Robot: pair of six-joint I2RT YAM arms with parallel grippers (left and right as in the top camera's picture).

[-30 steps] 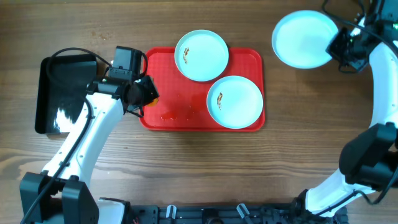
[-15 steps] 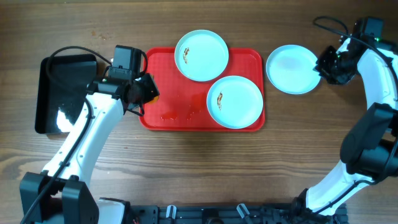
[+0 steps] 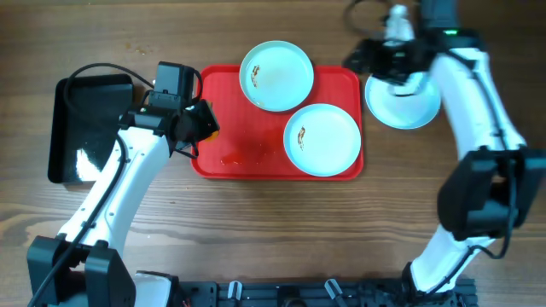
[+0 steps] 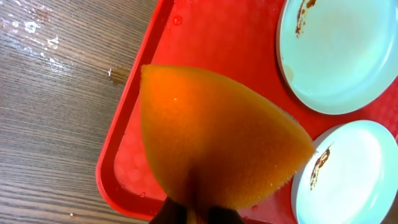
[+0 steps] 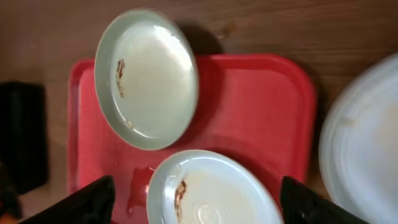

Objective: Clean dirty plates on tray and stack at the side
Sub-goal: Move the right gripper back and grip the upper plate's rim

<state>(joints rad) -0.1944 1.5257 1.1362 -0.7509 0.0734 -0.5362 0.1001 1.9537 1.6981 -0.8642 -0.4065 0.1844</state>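
Observation:
Two plates with brown smears lie on the red tray (image 3: 256, 128): one at its far edge (image 3: 275, 77), one at its right (image 3: 322, 139). A third plate (image 3: 408, 107) without a visible smear rests on the table right of the tray, partly under my right arm. My right gripper (image 3: 368, 58) hovers open and empty over the tray's far right corner; the right wrist view shows its fingertips (image 5: 93, 199) wide apart above both smeared plates (image 5: 146, 78) (image 5: 217, 186). Over the tray's left edge, my left gripper (image 4: 198, 214) is shut on an orange sponge (image 4: 217, 137).
A black rectangular bin (image 3: 85, 128) sits on the table left of the tray, beside my left arm. Wet patches (image 3: 243, 156) shine on the tray's near left part. Bare wooden table lies in front of the tray.
My right gripper set the third plate down right of the tray, opened, and swung left toward the tray's far right corner. The left arm and sponge stayed still.

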